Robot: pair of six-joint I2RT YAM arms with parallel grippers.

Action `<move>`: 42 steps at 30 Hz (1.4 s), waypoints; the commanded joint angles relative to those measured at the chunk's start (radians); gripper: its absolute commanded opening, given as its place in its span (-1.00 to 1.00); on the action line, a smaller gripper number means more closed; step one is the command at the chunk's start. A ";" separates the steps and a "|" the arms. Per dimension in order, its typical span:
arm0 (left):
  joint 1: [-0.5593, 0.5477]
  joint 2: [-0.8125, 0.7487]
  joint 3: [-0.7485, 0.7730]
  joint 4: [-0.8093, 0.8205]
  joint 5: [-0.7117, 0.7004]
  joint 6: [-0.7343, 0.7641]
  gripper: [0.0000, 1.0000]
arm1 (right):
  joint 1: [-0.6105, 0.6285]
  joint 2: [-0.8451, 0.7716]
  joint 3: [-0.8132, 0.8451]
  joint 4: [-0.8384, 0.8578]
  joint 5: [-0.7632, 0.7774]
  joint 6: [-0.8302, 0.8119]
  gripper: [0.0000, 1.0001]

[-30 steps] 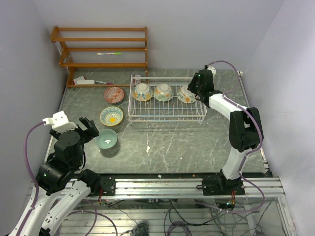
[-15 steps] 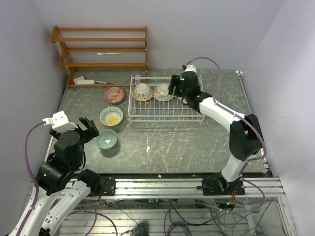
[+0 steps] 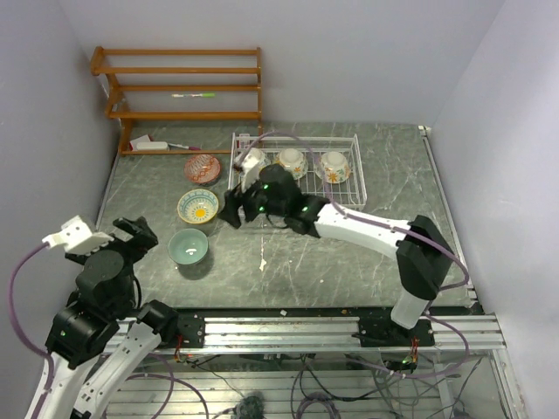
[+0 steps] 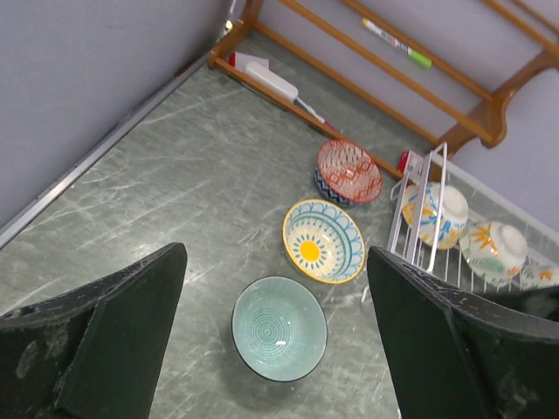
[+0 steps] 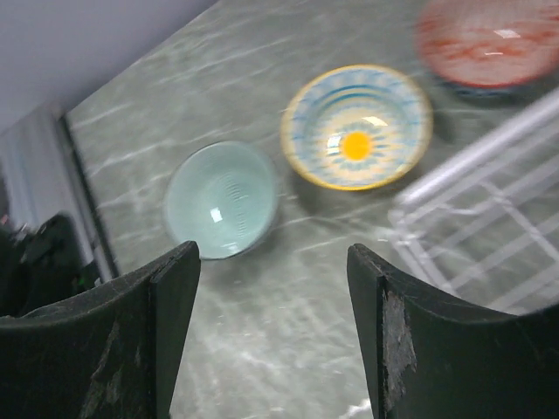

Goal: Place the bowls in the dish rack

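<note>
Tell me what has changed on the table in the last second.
The right pincer left the rightmost small round ceramic bowl in the white wire dish rack and swung left to the rack's near-left corner, open and empty. The left pincer drew back slightly. All six bowls stayed: three racked, three on the marbled table.

The top view looks down from above and behind the arm bases, covering the whole counter (image 3: 332, 279) to the far wall. The left wrist view, high over the near left corner, faces far and right past the left hand (image 4: 278, 257). The right wrist view sits lower and closer, facing left past the right hand (image 5: 271, 249). All three share the teal bowl (image 3: 188, 247) and the yellow-blue bowl (image 3: 198, 207).
</note>
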 commanded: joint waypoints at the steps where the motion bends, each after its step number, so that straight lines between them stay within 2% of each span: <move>1: 0.009 -0.066 0.030 -0.049 -0.117 -0.081 0.91 | 0.103 0.092 0.057 -0.008 -0.101 -0.090 0.36; 5: 0.009 -0.114 0.030 -0.070 -0.151 -0.106 0.91 | 0.176 0.218 0.187 -0.089 -0.088 -0.134 0.36; 14: 0.009 -0.114 0.032 -0.074 -0.158 -0.110 0.91 | 0.243 0.443 0.428 -0.242 -0.173 -0.281 0.31; 25: 0.009 -0.113 0.033 -0.077 -0.158 -0.110 0.91 | 0.269 0.480 0.438 -0.255 -0.257 -0.354 0.30; 30: 0.009 -0.111 0.031 -0.071 -0.155 -0.106 0.91 | 0.271 0.504 0.444 -0.236 -0.193 -0.356 0.30; 38: 0.009 -0.107 0.033 -0.076 -0.160 -0.109 0.91 | 0.270 0.550 0.477 -0.220 -0.174 -0.366 0.26; 42: 0.009 -0.105 0.031 -0.073 -0.159 -0.107 0.91 | 0.270 0.569 0.478 -0.208 -0.163 -0.365 0.18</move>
